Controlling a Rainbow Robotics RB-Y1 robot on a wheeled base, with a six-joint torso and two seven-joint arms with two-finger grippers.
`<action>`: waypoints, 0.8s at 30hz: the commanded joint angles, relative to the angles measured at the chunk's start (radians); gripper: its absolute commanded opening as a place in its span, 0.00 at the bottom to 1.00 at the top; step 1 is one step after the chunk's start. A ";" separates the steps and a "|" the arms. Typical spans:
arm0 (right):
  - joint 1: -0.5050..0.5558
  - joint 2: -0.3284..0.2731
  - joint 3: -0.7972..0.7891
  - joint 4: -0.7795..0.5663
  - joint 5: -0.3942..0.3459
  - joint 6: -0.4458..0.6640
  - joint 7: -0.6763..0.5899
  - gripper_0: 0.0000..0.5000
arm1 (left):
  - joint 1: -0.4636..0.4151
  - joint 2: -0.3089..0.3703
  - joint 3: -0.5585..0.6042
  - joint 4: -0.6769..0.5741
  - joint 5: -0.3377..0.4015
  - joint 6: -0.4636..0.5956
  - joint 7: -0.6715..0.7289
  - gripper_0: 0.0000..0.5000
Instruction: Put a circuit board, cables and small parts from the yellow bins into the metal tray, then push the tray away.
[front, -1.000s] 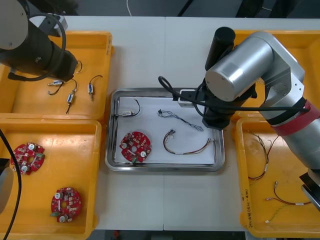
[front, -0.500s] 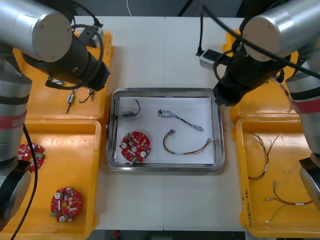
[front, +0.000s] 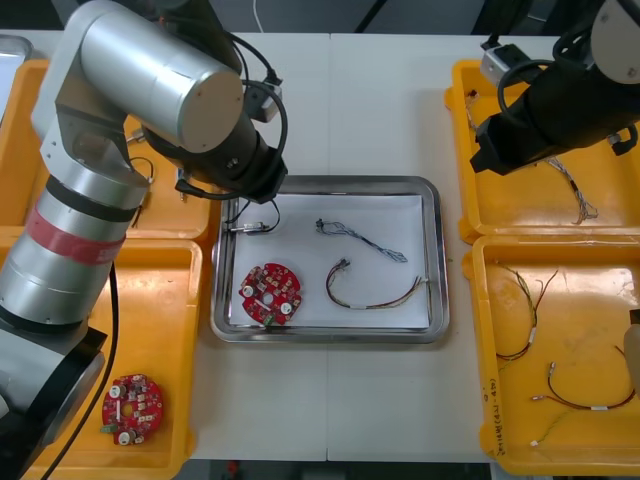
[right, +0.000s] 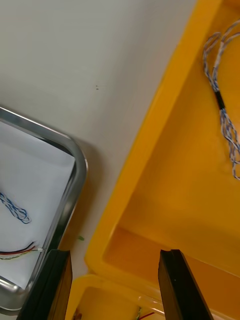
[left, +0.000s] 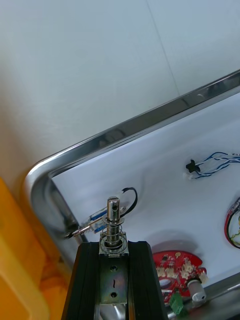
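Observation:
My left gripper (left: 113, 246) is shut on a small metal part (left: 113, 220), a short pin with a spring, just above the far-left corner of the metal tray (front: 436, 262). In the tray lie a round red circuit board (front: 270, 293), a black cable (front: 257, 222) with a small part on it, a twisted blue and white cable (front: 362, 240) and a red and yellow cable (front: 375, 291). My right gripper (right: 116, 262) is open and holds nothing. It hangs over the inner wall of the far right yellow bin (front: 520, 222), where another blue and white cable (right: 222, 110) lies.
The near left bin (front: 185, 330) holds a red circuit board (front: 132, 405). In the near right bin (front: 482, 350) lie thin cables (front: 530, 312). My left arm (front: 150, 75) covers much of the far left bin. Bare table lies beyond the tray.
My left arm has swung right from the far left bin to the tray's corner. My right arm has drawn back from the tray's right edge to over the far right bin.

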 joint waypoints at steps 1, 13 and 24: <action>0.038 -0.051 -0.094 -0.039 -0.004 0.003 -0.025 1.00 | -0.049 -0.036 -0.052 0.034 -0.020 -0.060 0.111 0.01; 0.142 -0.094 -0.242 -0.079 0.001 0.003 -0.026 1.00 | -0.045 -0.042 -0.163 0.106 -0.030 -0.129 0.134 0.00; 0.268 -0.117 -0.327 -0.193 -0.015 0.003 -0.026 1.00 | -0.031 -0.042 -0.212 0.166 -0.035 -0.193 0.162 0.00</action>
